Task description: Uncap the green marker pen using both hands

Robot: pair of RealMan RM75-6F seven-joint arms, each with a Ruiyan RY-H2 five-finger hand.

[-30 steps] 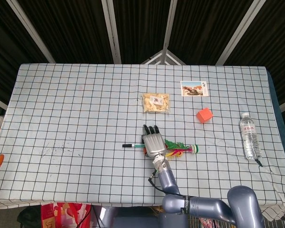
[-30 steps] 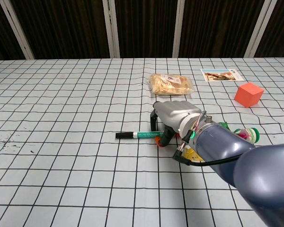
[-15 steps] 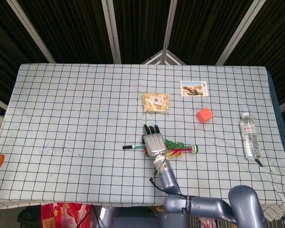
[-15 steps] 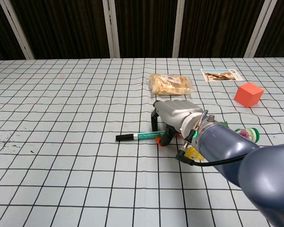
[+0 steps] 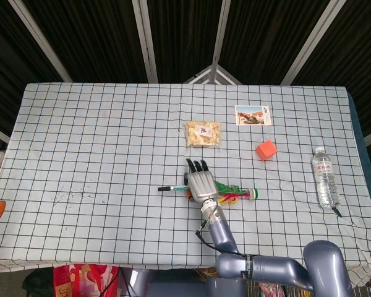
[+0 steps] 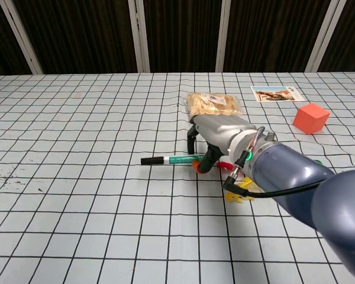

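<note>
One green marker pen (image 6: 176,160) (cap on) — gripped by one robot hand (image 6: 216,137), the right.

No lettering can be read anywhere. The clear plastic water bottle (image 5: 325,177) at the right has a white label too small to make out. The printed picture card (image 5: 253,115) at the far right and the snack bag's sticker (image 5: 203,130) are equally illegible.
</note>
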